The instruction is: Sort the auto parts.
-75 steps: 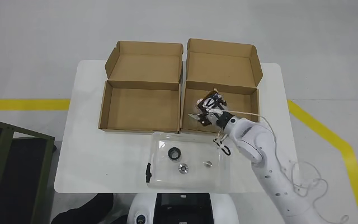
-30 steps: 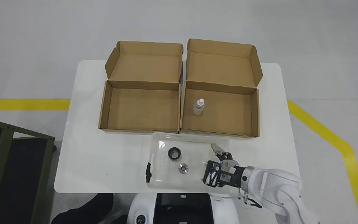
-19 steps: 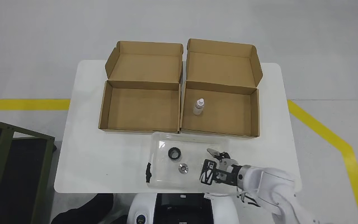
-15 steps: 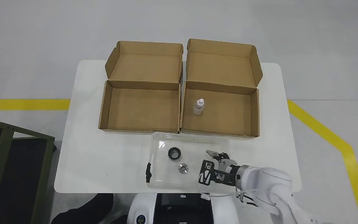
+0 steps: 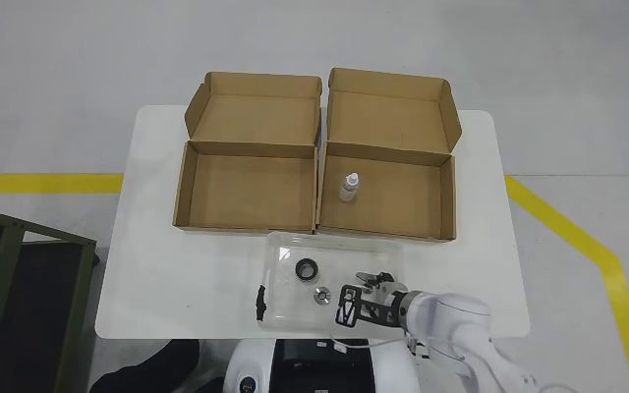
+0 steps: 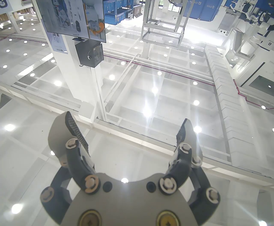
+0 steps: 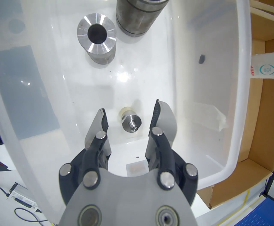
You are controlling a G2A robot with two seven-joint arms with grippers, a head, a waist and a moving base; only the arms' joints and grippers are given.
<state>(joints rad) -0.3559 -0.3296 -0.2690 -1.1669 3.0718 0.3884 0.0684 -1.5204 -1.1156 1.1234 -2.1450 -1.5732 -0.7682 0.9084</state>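
Right gripper | fingers spread astride small steel fitting, 3 o'clock of bushing, clear bin | risk: off-centre pinch could squirt the fitting away.

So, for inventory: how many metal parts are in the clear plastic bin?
3: small silver fitting by the open right gripper, bored silver cylinder beyond it, dark grey sleeve beside that.

right end effector advanced around small fitting
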